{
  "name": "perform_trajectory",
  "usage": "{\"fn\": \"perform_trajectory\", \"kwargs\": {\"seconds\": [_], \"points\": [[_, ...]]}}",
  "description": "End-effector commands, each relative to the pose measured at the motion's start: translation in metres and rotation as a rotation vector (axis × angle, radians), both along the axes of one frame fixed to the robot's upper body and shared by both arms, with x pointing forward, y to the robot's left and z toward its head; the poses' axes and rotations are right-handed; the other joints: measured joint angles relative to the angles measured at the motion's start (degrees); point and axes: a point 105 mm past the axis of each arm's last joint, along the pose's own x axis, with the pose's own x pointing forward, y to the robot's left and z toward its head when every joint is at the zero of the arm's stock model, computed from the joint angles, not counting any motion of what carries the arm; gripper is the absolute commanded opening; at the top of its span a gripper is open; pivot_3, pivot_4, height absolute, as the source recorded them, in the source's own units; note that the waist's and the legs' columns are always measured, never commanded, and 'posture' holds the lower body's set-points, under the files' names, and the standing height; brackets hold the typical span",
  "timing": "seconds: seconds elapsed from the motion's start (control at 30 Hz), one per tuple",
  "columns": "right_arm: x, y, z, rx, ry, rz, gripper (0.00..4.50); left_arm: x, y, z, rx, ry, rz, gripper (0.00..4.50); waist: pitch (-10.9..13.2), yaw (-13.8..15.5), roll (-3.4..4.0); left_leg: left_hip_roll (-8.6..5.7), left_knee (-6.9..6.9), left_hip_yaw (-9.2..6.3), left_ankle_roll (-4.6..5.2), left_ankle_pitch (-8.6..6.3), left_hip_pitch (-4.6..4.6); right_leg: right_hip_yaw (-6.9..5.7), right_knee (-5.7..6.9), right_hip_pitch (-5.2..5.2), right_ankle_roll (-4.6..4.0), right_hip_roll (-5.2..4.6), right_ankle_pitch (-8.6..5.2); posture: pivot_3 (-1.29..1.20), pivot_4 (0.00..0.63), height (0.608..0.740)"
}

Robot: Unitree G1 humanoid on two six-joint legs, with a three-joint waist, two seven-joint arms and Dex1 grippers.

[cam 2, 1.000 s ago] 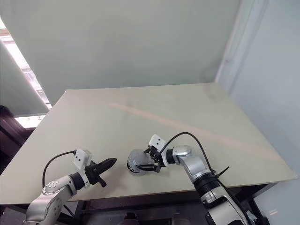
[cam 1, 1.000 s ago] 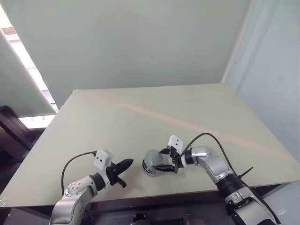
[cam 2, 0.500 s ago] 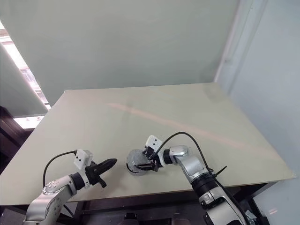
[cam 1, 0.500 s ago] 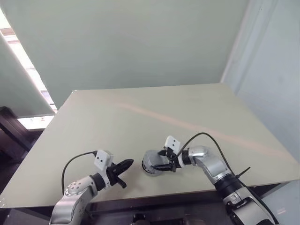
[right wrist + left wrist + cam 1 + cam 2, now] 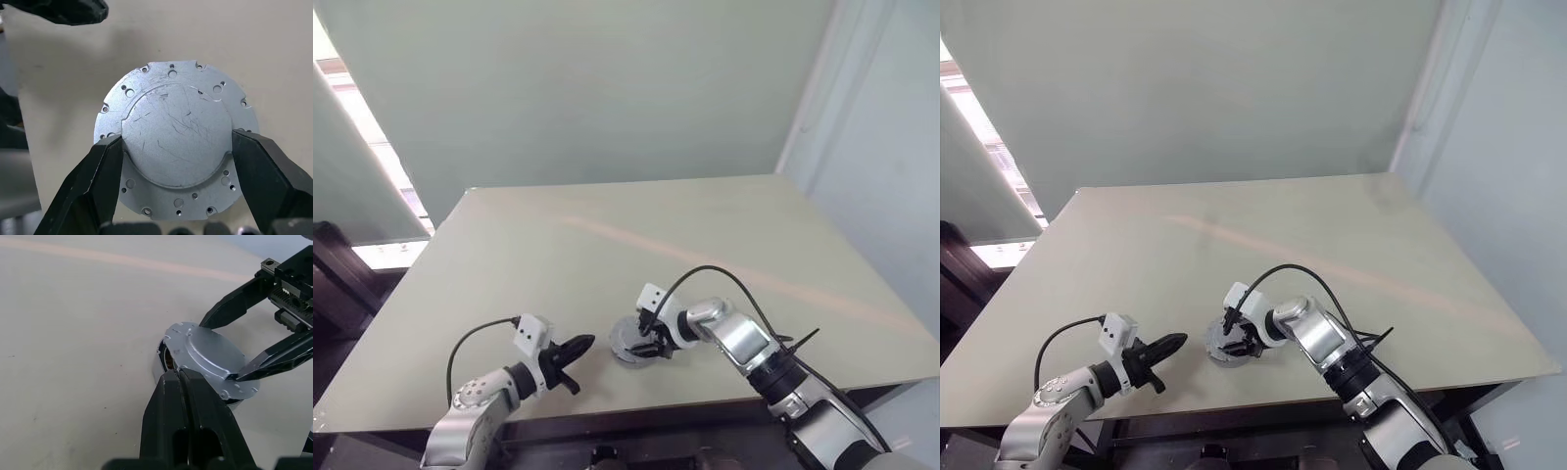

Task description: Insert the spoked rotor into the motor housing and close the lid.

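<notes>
Now we are straddling the lid [image 5: 176,142] with our right gripper [image 5: 178,161], fingers spread wide at its rim, apparently pressing it onto the motor housing [image 5: 164,363] near the counter's [image 5: 607,245] front edge. We should be bearing down squarely. Our left gripper [image 5: 579,346] is waiting clenched and empty just left. Pale walls are standing behind.

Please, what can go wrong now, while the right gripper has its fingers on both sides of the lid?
The lid is not flat yet: copper windings show in a gap at one side of the motor housing, so pressing could jam it crooked. The right gripper spans the lid widely and may slip. The shut left gripper is close and could nudge the housing.
</notes>
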Motion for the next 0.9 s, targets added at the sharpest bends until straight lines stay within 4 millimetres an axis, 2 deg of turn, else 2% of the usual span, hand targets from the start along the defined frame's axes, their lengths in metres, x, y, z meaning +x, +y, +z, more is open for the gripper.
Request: {"fn": "perform_trajectory", "kwargs": {"seconds": [0.03,0.33,0.6,0.9], "points": [[0.002,-0.001,0.000,-0.055,-0.021,-0.020,3.19,0.003,-0.002,0.007,-0.002,-0.041,-0.006,0.00,0.00,0.00,0.00,0.00,0.00,-0.01,0.00,0.00,0.00,-0.02,0.00,0.01,0.00,0.00,0.00,0.00,0.000,0.740],[-0.002,-0.002,-0.008,-0.149,-0.016,-0.034,3.19,0.002,-0.005,0.004,-0.011,-0.036,-0.004,0.00,-0.02,0.00,0.02,-0.01,0.00,-0.01,0.00,0.00,0.00,-0.02,-0.01,0.01,0.00,-0.02,0.00,0.00,0.000,0.740],[-0.011,0.000,-0.017,-0.189,0.031,-0.034,3.19,0.000,-0.006,0.001,-0.014,-0.031,-0.004,0.00,-0.10,-0.02,0.09,-0.01,-0.02,-0.03,-0.01,-0.01,0.01,-0.04,-0.01,0.00,0.00,-0.01,0.00,0.00,0.000,0.740],[-0.011,0.000,-0.022,-0.203,0.094,-0.092,3.19,-0.001,-0.008,0.001,-0.015,-0.030,-0.006,0.00,-0.43,-0.04,0.27,0.00,-0.03,-0.03,-0.01,-0.01,0.05,-0.05,-0.01,0.03,0.00,-0.01,-0.01,0.00,0.000,0.740]]}}
